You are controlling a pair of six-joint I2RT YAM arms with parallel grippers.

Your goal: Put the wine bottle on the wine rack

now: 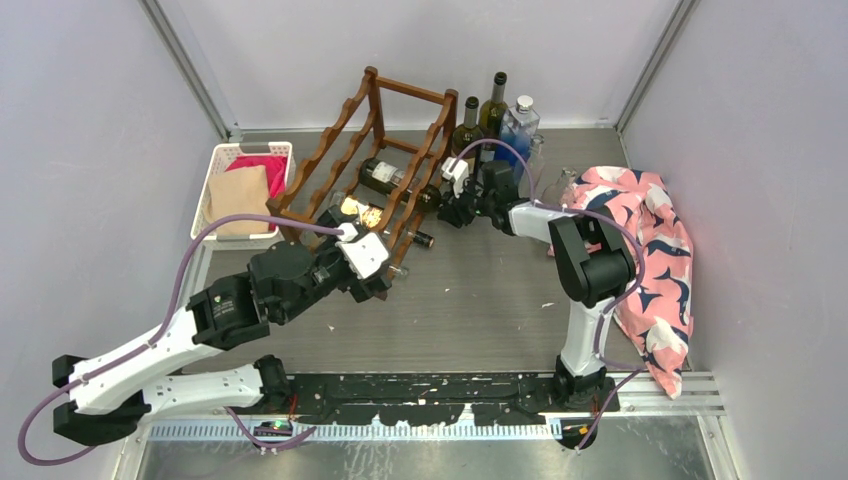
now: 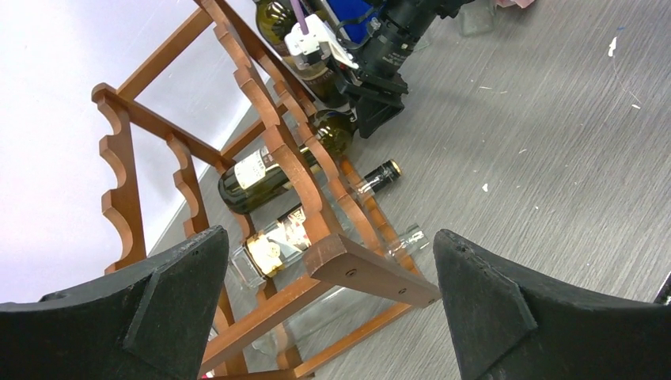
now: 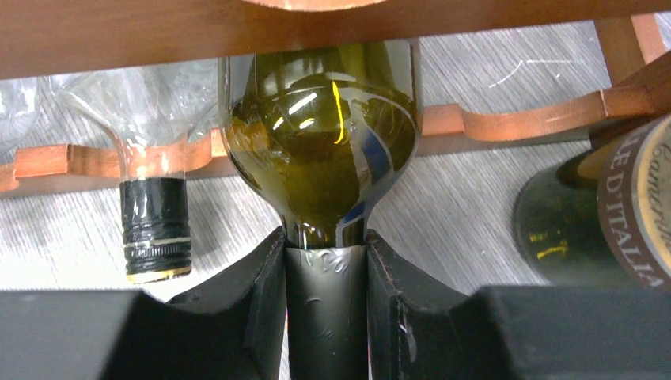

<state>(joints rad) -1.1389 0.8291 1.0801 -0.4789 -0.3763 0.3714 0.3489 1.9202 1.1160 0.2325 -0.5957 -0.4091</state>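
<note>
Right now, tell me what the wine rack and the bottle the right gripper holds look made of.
Wine rack: apparently wood, reddish-brown stain, satin sheen; grain shows. Wine bottle: olive-green glass, glossy; sharp reflections, see-through. Its neck capsule: dark, wrinkled foil or plastic; cannot tell which.

My right gripper (image 3: 326, 265) pinches the foil-wrapped neck of the green wine bottle (image 3: 324, 158), whose shoulder lies under the wine rack (image 3: 158, 36) rail. A clear black-capped bottle (image 3: 150, 214) lies left, a labelled dark bottle (image 3: 601, 214) right.

The wine rack (image 1: 405, 88) stands on the counter (image 1: 480, 300), the wine bottle (image 3: 320, 142) lying in it; basket (image 1: 250, 147) left, upright bottles (image 1: 493, 105) behind-right.
</note>
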